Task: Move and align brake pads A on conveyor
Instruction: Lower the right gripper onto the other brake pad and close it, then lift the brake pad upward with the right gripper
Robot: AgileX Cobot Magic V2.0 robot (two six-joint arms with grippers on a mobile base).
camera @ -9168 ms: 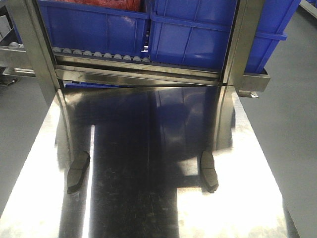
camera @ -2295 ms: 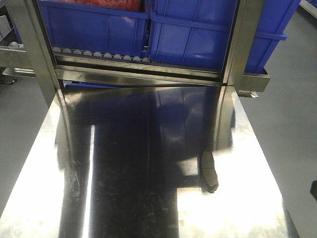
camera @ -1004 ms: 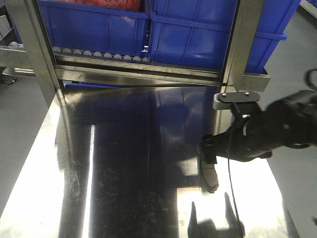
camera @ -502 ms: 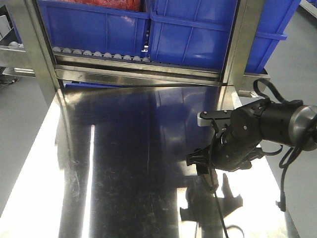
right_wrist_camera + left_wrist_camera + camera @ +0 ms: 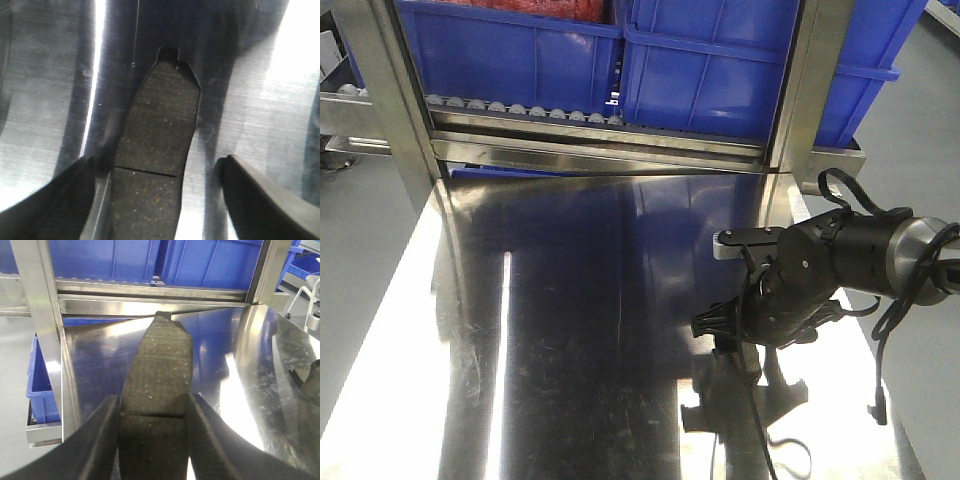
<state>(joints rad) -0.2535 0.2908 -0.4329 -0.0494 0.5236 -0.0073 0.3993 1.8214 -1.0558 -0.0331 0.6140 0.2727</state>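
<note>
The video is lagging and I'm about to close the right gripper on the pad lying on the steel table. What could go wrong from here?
1. The right gripper is open and the brake pad sits off-centre, close to one finger and far from the other. Closing may shove or twist it on the slick steel table.
2. The left gripper pinches a second pad by its edges, with half of it jutting past the fingertips. It could pivot or slip in transit.
</note>
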